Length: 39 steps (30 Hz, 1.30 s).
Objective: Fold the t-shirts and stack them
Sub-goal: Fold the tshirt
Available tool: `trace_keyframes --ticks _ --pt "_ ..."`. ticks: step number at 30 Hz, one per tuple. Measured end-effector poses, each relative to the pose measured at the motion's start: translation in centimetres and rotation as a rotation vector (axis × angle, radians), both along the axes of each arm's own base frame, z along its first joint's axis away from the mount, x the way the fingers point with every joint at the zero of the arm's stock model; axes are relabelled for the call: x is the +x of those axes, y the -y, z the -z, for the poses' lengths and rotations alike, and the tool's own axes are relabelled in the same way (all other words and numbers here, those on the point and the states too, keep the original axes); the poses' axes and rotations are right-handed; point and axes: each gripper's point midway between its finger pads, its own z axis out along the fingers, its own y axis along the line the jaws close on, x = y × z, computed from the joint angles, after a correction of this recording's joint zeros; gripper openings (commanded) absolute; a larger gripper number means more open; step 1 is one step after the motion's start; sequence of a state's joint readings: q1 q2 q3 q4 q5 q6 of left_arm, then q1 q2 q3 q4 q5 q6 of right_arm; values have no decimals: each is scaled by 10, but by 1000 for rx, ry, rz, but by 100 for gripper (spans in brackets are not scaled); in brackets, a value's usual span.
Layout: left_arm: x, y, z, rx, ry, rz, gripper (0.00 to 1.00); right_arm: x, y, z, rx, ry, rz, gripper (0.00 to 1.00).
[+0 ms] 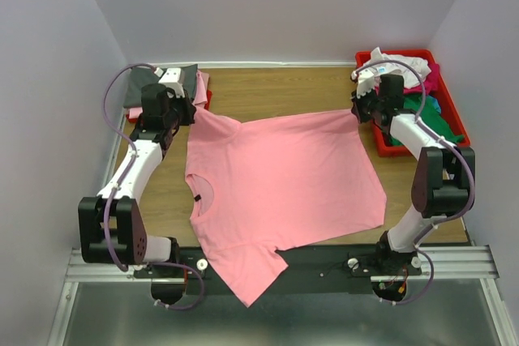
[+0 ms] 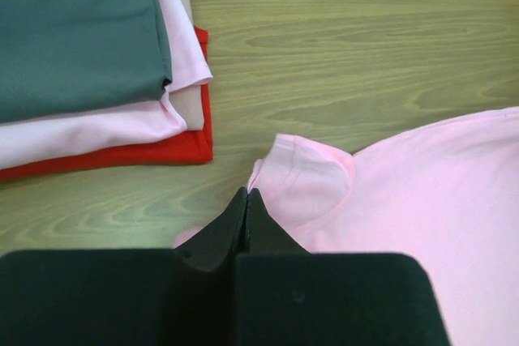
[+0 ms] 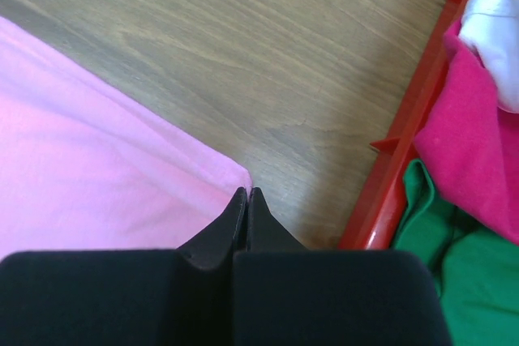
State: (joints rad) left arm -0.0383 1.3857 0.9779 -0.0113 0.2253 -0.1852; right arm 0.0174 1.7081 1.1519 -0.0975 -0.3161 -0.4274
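Top: pink t-shirt (image 1: 284, 184) spread flat on table (image 1: 268, 91), near sleeve draped off edge; left gripper (image 1: 193, 108) at far sleeve, right gripper (image 1: 358, 111) at far hem corner.
Left wrist: clamped shut, seemingly on sleeve.
Right wrist: pressed shut at hem corner, beside red tray (image 3: 397, 168).

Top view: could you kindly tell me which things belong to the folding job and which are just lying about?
Job: pink t-shirt, folded stack, unfolded tees.
Lying about: right red tray, table.
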Motion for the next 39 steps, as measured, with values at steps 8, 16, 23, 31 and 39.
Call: trace_keyframes --ticks 8,16,23,31,39 --pt "-27 9 -1 -30 -18 52 0 -4 3 0 -1 0 6 1" --pt "-62 13 5 -57 -53 69 0 -10 4 10 -6 -21 4 1" --pt "-84 20 -10 -97 -16 89 0 -9 5 9 -14 -13 8 1" --pt "-101 30 11 -150 -95 111 0 -7 7 8 -19 -3 15 1" --pt "-118 32 -9 -181 -60 105 0 -5 18 8 -27 1 45 0"
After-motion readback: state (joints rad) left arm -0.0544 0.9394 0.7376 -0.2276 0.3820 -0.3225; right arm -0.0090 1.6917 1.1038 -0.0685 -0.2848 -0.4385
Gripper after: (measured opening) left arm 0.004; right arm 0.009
